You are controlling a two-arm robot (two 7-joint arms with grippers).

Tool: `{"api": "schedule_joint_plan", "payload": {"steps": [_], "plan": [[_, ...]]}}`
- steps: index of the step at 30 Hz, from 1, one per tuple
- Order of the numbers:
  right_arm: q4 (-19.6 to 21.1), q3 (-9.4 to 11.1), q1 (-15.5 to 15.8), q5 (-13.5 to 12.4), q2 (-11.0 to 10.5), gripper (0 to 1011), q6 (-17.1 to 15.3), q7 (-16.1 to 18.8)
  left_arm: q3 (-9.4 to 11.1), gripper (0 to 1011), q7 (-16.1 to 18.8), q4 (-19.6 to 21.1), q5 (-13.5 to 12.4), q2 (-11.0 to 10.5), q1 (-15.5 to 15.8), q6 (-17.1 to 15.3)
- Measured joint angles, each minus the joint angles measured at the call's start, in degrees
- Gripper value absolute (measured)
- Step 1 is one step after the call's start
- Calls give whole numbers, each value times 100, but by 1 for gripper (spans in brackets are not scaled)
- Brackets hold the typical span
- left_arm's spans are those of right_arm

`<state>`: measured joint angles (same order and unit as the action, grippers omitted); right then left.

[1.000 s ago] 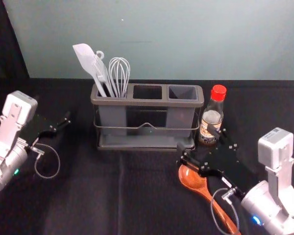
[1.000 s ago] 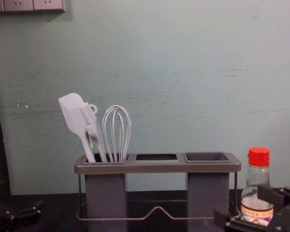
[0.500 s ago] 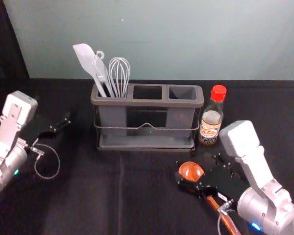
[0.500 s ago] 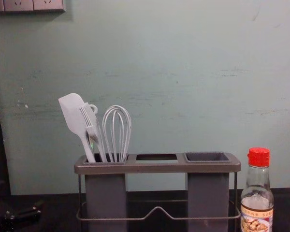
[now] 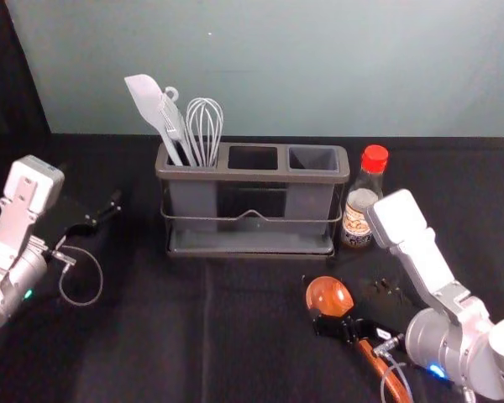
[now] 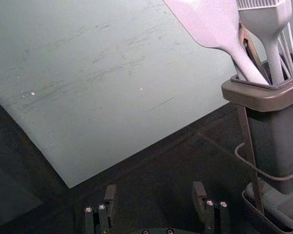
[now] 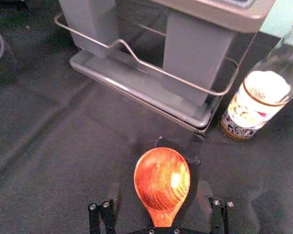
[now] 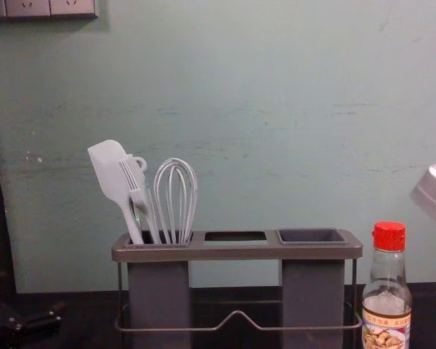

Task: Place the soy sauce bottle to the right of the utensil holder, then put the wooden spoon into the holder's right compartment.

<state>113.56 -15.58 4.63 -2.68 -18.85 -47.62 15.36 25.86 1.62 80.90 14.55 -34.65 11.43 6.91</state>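
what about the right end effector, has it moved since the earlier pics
Yes. Against the utensil holder in the head view, the right end effector has come down toward the table, to the wooden spoon.

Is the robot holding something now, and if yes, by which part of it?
Nothing is held. The right gripper has its jaws open around the orange-brown wooden spoon, with gaps; the left gripper is open too.

likely lab: robot arm (image 5: pixel 437 340), black cloth (image 5: pixel 151 336)
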Motion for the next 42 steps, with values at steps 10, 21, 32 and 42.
{"api": "schedule_joint_plan", "payload": {"steps": [10, 21, 32, 42], "plan": [[-232, -29, -152, 121, 148, 1000, -203, 51, 0, 1000, 0, 0, -1, 0, 0, 0], [-470, -91, -329, 272, 285, 1002, -298, 163, 0, 1000, 0, 0, 0, 0, 0, 0], [-654, -138, -459, 425, 385, 1000, -349, 251, 0, 1000, 0, 0, 0, 0, 0, 0], [-751, -134, -523, 559, 466, 1000, -403, 341, 0, 1000, 0, 0, 0, 0, 0, 0]]}}
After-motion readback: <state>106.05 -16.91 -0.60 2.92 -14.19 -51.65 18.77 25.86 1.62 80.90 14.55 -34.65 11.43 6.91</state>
